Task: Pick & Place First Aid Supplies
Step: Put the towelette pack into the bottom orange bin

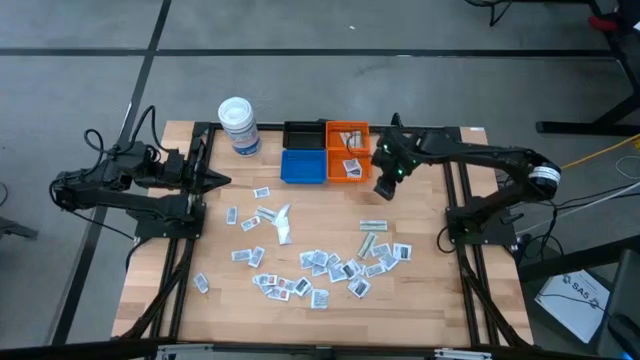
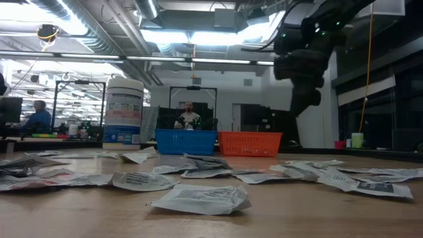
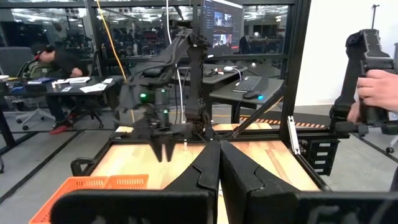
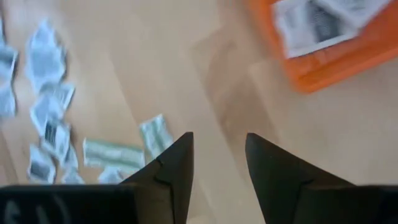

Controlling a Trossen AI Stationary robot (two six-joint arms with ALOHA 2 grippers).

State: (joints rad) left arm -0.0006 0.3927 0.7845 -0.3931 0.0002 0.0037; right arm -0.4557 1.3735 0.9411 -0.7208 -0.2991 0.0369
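Observation:
Several small white first aid sachets (image 1: 320, 265) lie scattered flat on the wooden table, and a few more sachets (image 1: 351, 166) lie inside the orange bin (image 1: 347, 133). My right gripper (image 1: 385, 190) hangs open above the table just right of the orange bin, pointing steeply down, with nothing between its fingers (image 4: 219, 155). At the table's left edge my left gripper (image 1: 222, 181) waits level, shut and holding nothing (image 3: 219, 152).
A blue bin (image 1: 303, 167) stands left of the orange one, with a black bin (image 1: 304, 134) behind it. Farther left stands a white lidded tub (image 1: 239, 126). Bare wood lies between the bins and the sachets. Beyond the table, a person's hand (image 3: 376, 93) shows on a handle.

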